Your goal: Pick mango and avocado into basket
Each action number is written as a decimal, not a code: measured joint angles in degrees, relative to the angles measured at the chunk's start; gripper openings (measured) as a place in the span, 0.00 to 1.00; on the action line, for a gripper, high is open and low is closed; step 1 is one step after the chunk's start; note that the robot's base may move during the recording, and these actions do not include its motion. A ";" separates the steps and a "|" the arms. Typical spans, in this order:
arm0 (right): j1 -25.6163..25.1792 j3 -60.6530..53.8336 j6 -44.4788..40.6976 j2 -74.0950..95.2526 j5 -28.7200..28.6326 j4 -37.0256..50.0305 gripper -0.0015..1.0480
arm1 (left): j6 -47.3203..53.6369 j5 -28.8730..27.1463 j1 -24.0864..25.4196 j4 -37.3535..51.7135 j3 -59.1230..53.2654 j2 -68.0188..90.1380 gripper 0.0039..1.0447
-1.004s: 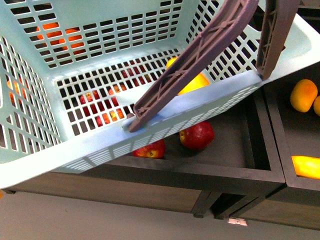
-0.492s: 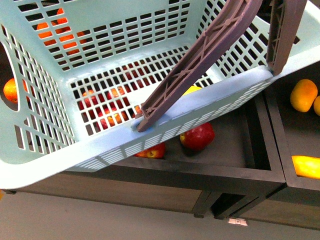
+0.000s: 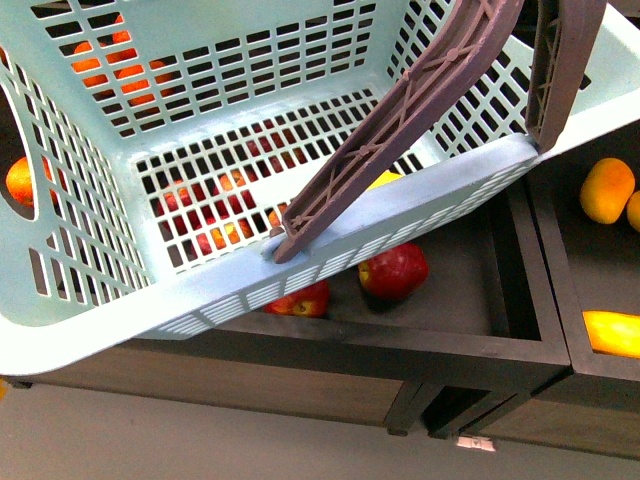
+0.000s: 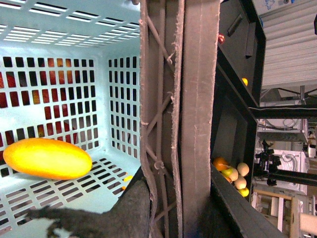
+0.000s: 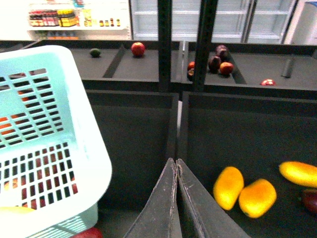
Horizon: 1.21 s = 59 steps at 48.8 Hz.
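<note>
mango (image 3: 386, 181) half behind basket (image 3: 430, 196) rim

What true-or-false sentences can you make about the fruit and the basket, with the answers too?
1. The mango lies inside the basket. True.
2. The avocado is in the basket too. False: it sits on a dark shelf far back, outside the basket.
3. The right gripper is shut and holds nothing. True.
4. The apple in the bin below the basket is green. False: it is red.
</note>
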 joint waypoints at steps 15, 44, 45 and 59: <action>-0.81 -4.57 0.02 -8.41 -0.24 -3.54 0.23 | 0.00 -0.02 0.02 0.00 0.00 0.00 0.19; -1.03 -4.57 0.22 -8.48 -0.11 -3.56 0.91 | -0.04 0.59 -0.57 0.00 0.04 0.02 0.19; -1.03 -4.57 0.22 -8.48 -0.13 -3.56 0.91 | -0.04 0.66 -0.59 0.00 0.04 0.02 0.19; -1.03 -4.59 0.22 -8.68 -0.17 -3.67 0.92 | -0.70 0.83 -0.57 0.00 0.07 0.20 0.19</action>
